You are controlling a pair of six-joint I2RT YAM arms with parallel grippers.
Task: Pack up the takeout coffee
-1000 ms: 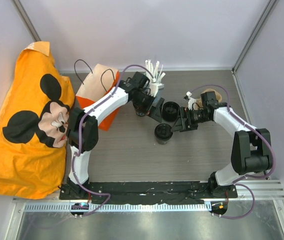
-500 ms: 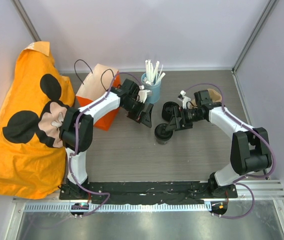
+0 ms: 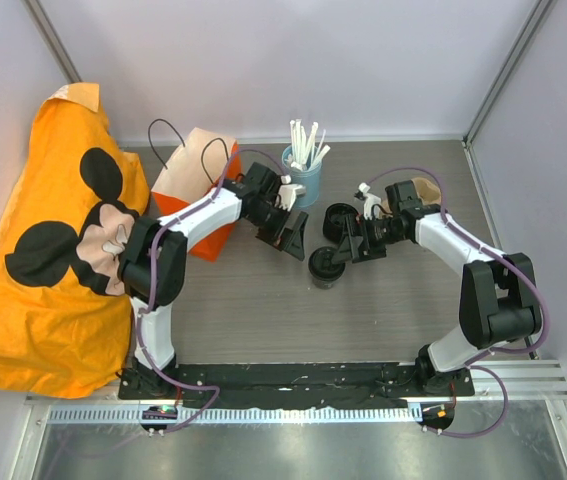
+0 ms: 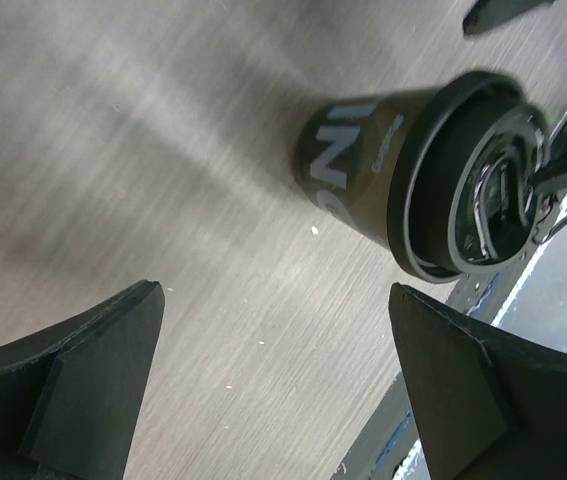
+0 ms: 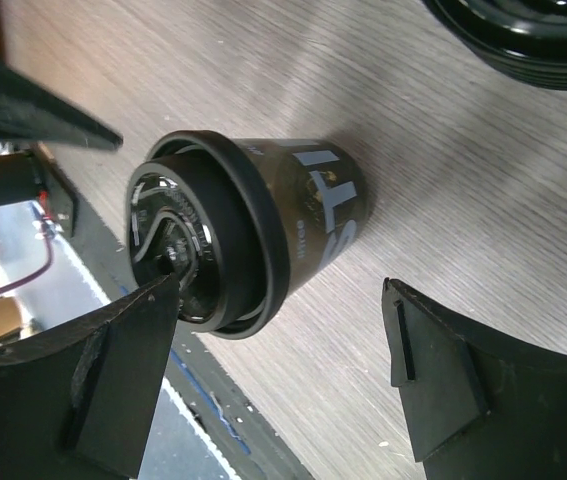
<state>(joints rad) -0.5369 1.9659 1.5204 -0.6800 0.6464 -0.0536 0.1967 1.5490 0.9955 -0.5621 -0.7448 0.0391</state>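
Observation:
The takeout coffee cup [image 3: 325,267], dark brown with white lettering and a black lid, stands upright on the table's middle. In the left wrist view the cup [image 4: 363,170] lies ahead and to the right of my open left gripper [image 4: 278,390]. From above, the left gripper [image 3: 288,240] sits just left of the cup and holds nothing. My right gripper [image 3: 344,245] is open just right of and above the cup. In its own view the cup [image 5: 283,230] lies ahead of the right gripper [image 5: 283,380], outside the jaws. The orange paper bag [image 3: 191,188] stands at the back left.
A stack of black lids [image 3: 336,217] sits behind the cup, also at the top of the right wrist view as lids [image 5: 523,40]. A blue cup of white straws [image 3: 303,172] stands at the back, a brown object [image 3: 425,188] behind the right arm. An orange cloth [image 3: 48,250] covers the left side.
My left gripper has drawn back left and nearer, away from the lids and the straw cup. The right gripper has slid left toward the coffee cup and widened slightly.

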